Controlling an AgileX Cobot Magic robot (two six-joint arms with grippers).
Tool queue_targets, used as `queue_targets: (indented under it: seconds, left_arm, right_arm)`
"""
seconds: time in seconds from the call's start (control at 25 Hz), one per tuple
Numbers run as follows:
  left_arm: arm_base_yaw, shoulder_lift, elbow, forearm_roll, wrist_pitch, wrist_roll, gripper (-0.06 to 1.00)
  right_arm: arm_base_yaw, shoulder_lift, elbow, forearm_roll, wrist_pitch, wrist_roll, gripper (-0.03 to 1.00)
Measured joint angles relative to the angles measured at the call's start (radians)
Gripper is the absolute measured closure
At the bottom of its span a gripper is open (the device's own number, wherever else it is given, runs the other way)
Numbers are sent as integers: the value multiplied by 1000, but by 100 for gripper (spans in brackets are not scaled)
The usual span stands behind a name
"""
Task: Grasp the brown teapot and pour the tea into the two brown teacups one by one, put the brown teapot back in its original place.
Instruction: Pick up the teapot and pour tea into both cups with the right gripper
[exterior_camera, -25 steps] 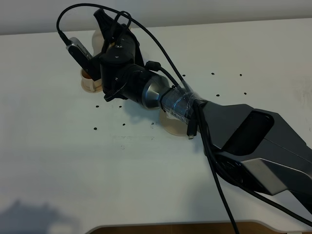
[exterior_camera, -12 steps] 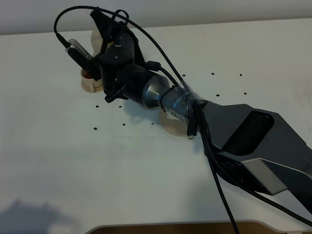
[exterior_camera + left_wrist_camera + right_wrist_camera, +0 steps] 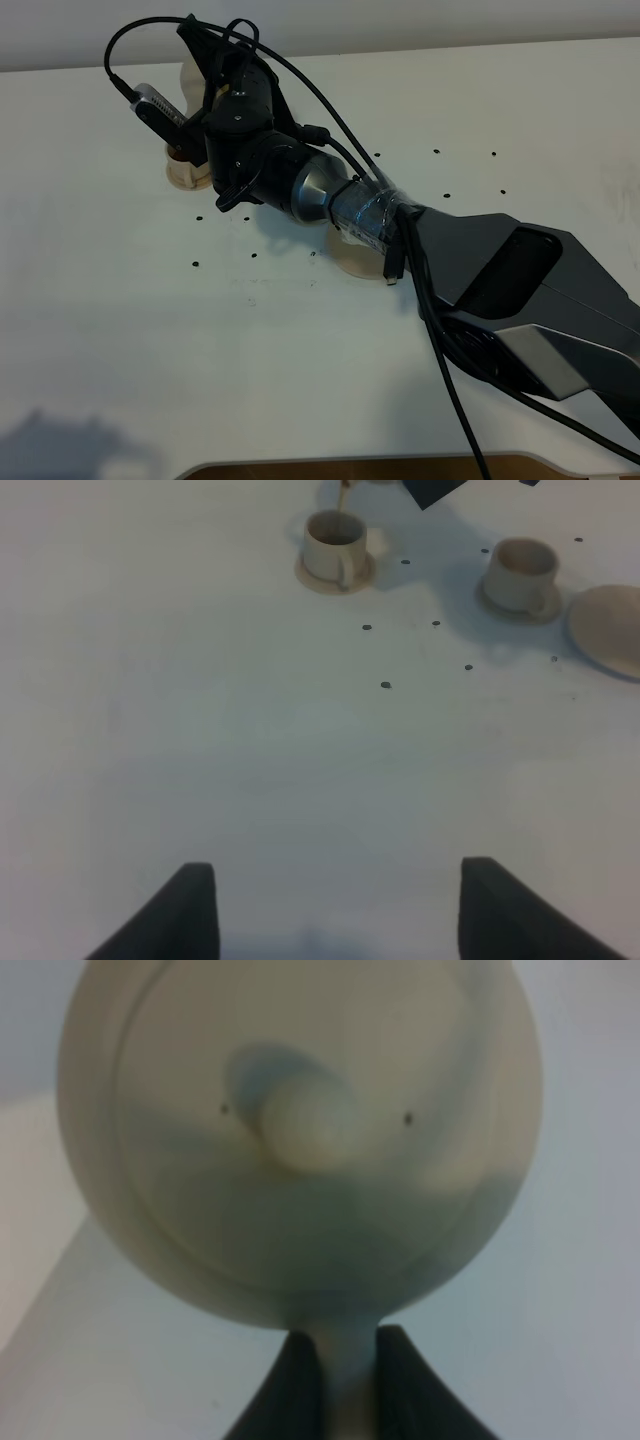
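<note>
Spillage is the chief risk from here. The right gripper (image 3: 340, 1385) is clamped on the pot (image 3: 300, 1210), its two dark fingers pinching the thin loop handle; the pot is held in the air, by my reading over the first cup (image 3: 335, 545) and tipped toward it. A thin brown line drops toward that cup's rim in the left wrist view, but it is too small to say whether it is tea.

The first cup's mouth is narrow, so a slight sideways drift of the spout would put tea on its small dish or on the table (image 3: 200, 730); too steep a tilt would likely overshoot the far rim. The arm hides most of the first cup from the high camera, so its level is hard to judge and overfilling is a real chance.

The pinch sits on a slim handle with the round body hanging off it; the pot could swivel in the grip, and the pour would then jump. The lid knob (image 3: 305, 1125) shows the lid in place; if the lid is loose, a deep tip could slide it down onto the first cup.

The second cup (image 3: 518, 572) stands beside the first cup, clearly apart; a low carry across could clip either one. A flat saucer (image 3: 610, 630) lies beyond the second cup, farther from the first.

The left gripper (image 3: 335, 910) hovers over bare table well away from the first cup, jaws spread and empty; it poses no threat.
</note>
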Motion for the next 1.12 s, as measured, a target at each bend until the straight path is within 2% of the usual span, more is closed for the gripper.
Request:
queue_targets:
  seconds: [0.64,0.84,1.12]
  left_arm:
    - [0,0,0,0,0,-1,40]
    - [0,0,0,0,0,-1,40]
    - [0,0,0,0,0,-1,40]
  right_arm:
    - [0,0,0,-22,-7,-13,87]
    - [0,0,0,47,10,-9,87]
    - [0,0,0,135,56,74,87]
